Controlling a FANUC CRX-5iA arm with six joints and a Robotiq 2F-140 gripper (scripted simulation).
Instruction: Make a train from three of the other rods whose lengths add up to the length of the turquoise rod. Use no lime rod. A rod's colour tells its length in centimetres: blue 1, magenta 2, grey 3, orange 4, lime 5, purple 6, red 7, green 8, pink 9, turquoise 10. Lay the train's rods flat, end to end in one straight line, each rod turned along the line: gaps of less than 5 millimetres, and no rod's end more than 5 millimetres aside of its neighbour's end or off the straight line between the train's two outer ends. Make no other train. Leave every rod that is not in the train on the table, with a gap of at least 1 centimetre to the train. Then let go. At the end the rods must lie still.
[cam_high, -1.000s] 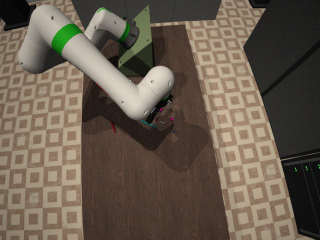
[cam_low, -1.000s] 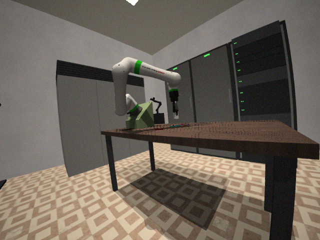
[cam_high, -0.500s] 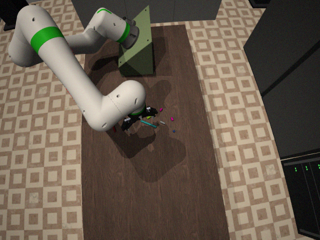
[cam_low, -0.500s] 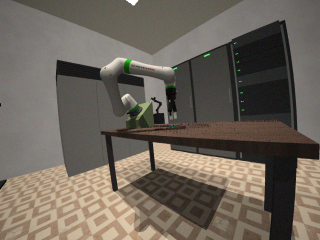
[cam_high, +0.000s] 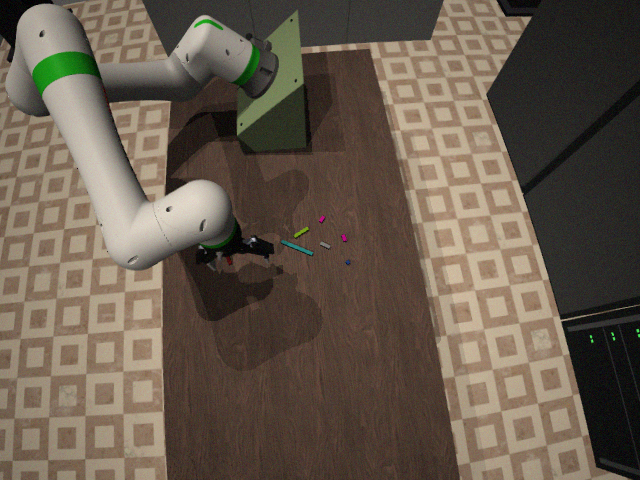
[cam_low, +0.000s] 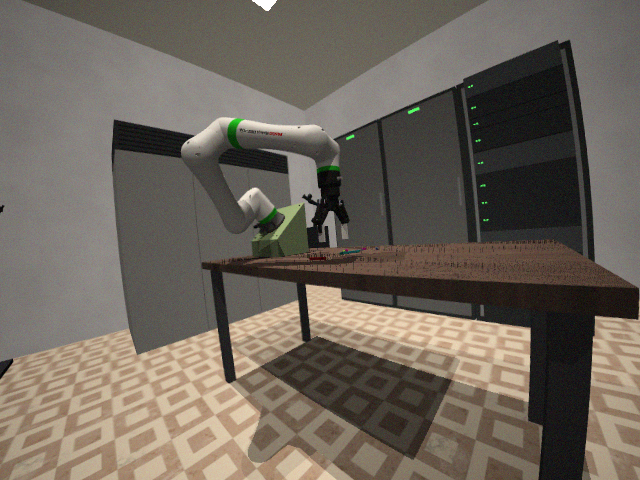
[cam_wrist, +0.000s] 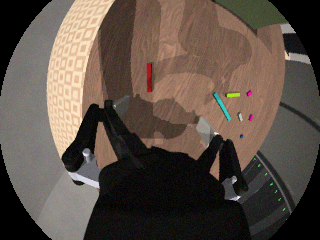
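Observation:
My gripper (cam_high: 238, 254) is open and empty, well above the table's left part; it also shows in the side view (cam_low: 330, 217) and in the wrist view (cam_wrist: 163, 114). A red rod (cam_wrist: 150, 76) lies alone below and ahead of the fingers; in the top view only a bit of the red rod (cam_high: 229, 260) shows under the gripper. To the right lie the turquoise rod (cam_high: 297, 248), a lime rod (cam_high: 301, 231), a grey rod (cam_high: 324, 244), two magenta rods (cam_high: 321, 219) (cam_high: 343, 237) and a small blue rod (cam_high: 347, 261), all apart from each other.
The arm's green wedge mount (cam_high: 273, 103) stands at the far end of the table. The table's left edge (cam_high: 164, 289) is close to the gripper. Dark cabinets (cam_high: 573, 129) stand off to the right.

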